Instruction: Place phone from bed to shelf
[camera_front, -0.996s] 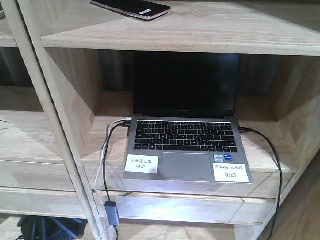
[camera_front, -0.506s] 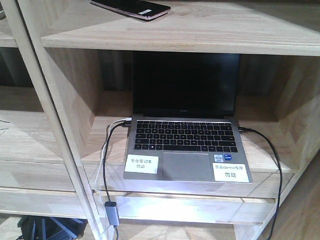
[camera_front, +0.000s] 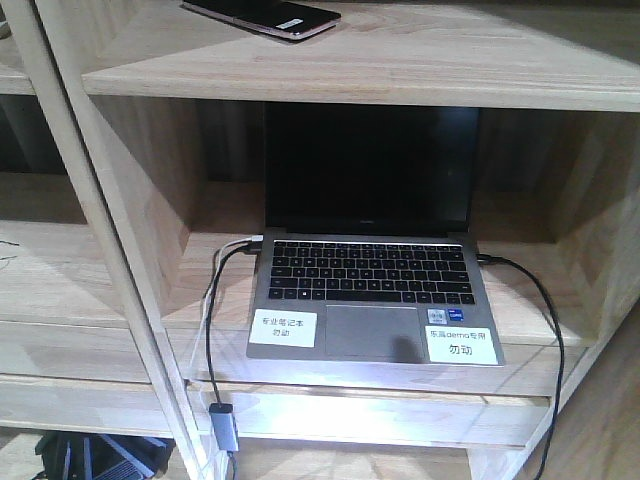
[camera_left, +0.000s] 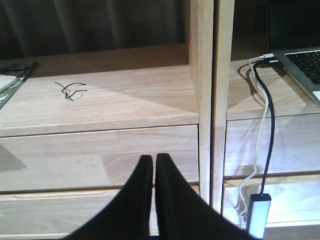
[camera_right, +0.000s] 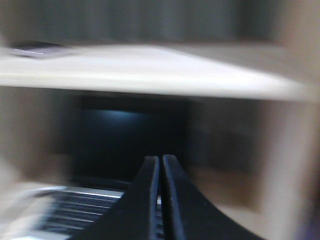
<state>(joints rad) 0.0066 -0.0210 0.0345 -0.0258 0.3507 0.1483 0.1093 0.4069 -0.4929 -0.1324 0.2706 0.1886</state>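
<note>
The left arm's black two-fingered gripper (camera_left: 154, 165), fingers pressed together, hangs before the pale natural-wood plank shelf (camera_left: 115, 100). Right of its upright post, black and white cables (camera_left: 265, 125) run from a grey laptop corner (camera_left: 302, 62).

An open grey laptop (camera_front: 372, 290) faces the near side with a dark screen and black keys. Two white labels (camera_front: 283, 328) sit on its palm rest, one left and one right of the trackpad. A black cable (camera_front: 212, 330) and a white one run down from its left edge to a grey adapter (camera_front: 224, 428); another black cable (camera_front: 545, 330) leaves its right edge. Far left lies a thin twist of black wire (camera_left: 71, 90).
</note>
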